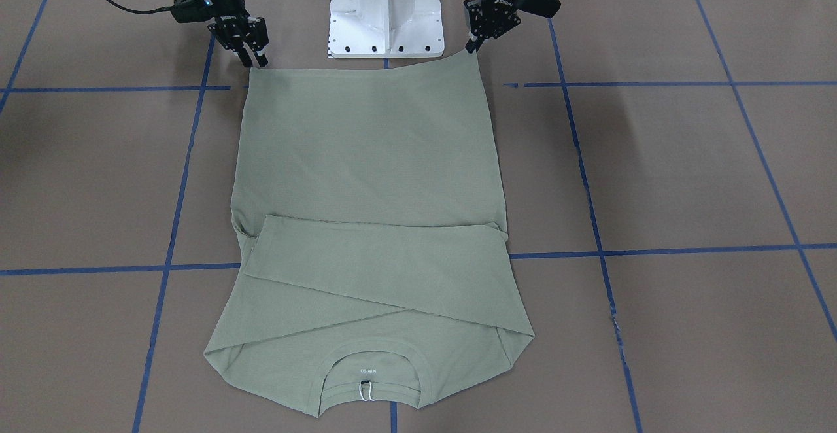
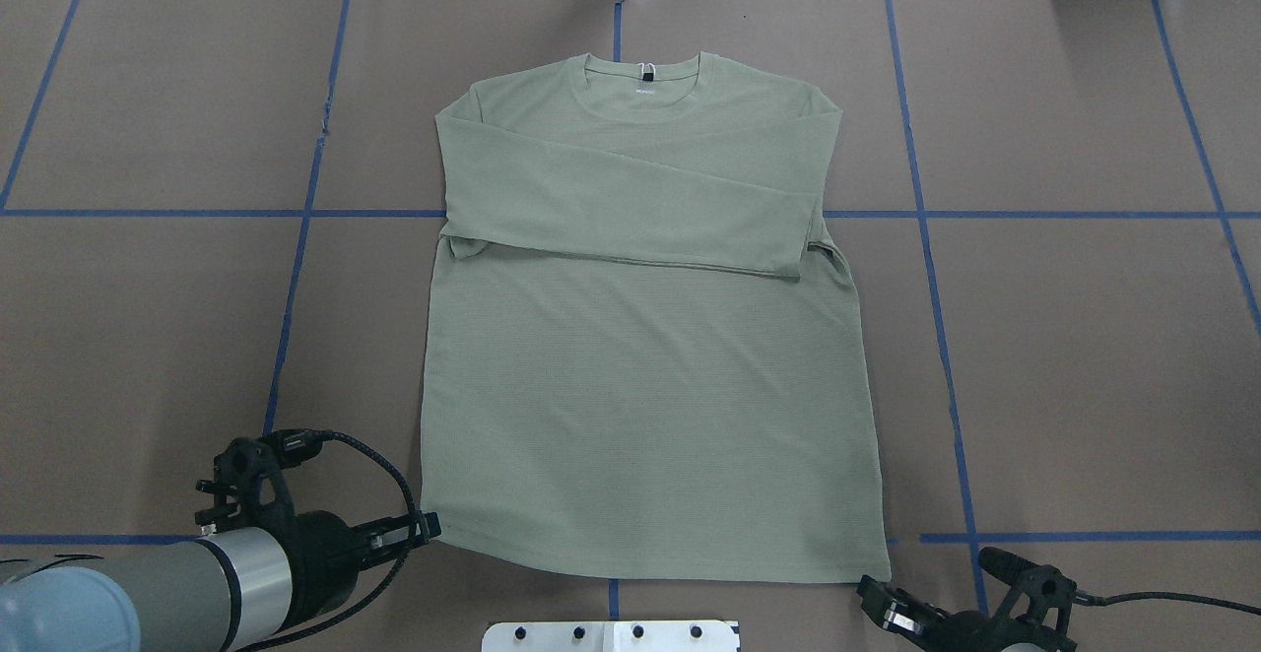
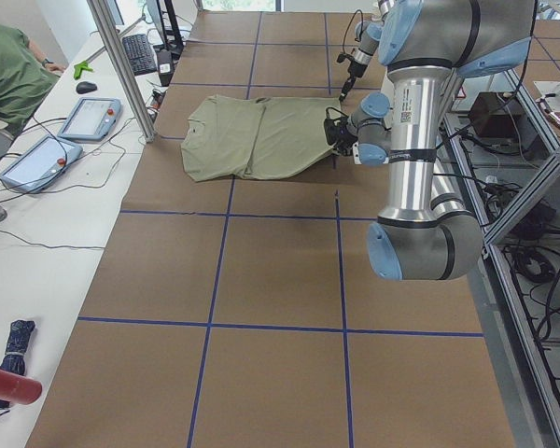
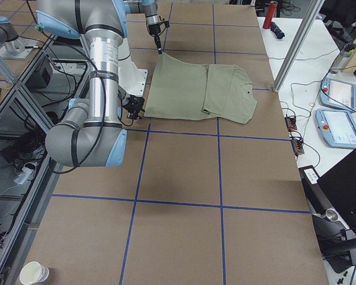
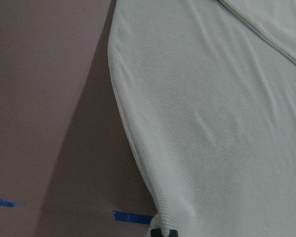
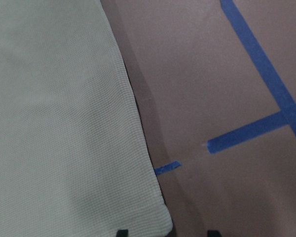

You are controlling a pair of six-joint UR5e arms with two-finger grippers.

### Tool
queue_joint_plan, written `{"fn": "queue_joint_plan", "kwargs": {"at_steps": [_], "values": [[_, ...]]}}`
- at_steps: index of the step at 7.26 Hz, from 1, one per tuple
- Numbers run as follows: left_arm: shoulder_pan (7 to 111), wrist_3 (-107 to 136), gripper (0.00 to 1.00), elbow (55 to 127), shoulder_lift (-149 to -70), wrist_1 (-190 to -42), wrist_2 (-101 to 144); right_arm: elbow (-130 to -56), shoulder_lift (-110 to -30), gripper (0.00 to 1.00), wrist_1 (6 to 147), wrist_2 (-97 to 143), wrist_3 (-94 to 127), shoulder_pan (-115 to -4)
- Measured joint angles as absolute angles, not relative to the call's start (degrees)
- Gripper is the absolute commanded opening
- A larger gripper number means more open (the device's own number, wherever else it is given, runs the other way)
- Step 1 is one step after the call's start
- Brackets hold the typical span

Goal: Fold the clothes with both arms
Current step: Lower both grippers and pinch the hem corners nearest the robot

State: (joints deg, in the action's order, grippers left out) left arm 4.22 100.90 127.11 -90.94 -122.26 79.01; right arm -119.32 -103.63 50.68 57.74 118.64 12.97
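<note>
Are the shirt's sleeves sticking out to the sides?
No, both sleeves lie folded across the chest of the shirt.

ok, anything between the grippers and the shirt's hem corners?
Nothing visible. Left gripper sits at one hem corner of the shirt, jaws shut on it; right gripper is at the other corner, jaws open around it. Only bare table beside them.

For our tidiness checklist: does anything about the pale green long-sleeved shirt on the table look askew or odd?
The pale sage-green knit shirt lies mostly flat, but its folded sleeves cross the chest on a slant, and cloth bunches at one armpit. The hem corner at the black left gripper is drawn into a point.
</note>
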Motion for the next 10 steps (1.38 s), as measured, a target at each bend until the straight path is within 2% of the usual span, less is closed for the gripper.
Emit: {"fn": "queue_joint_plan", "kwargs": {"at_steps": [2,3,4,5,7,10], "values": [[4.22,100.9,0.0,127.03,-90.89,-122.26,79.01,-119.47,-103.03,0.01,51.45,57.78,118.2,12.7],[4.22,100.9,0.0,126.95,-90.89,-122.23,79.01,-119.66,-103.13,0.1,51.65,57.86,117.85,12.39],[4.22,100.9,0.0,126.85,-90.88,-122.2,79.01,-119.74,-103.31,0.5,51.72,57.9,117.4,12.22],[4.22,100.9,0.0,126.79,-90.88,-122.2,79.01,-119.77,-103.42,0.96,51.75,57.91,116.91,12.14],[4.17,100.9,0.0,126.63,-90.96,-122.19,79.02,-119.92,-103.93,0.99,51.82,57.97,116.47,11.83],[4.06,100.9,0.0,126.43,-91.05,-122.17,79.01,-121.6,-104.98,0.98,52.52,58.24,116.08,11.4]]}}
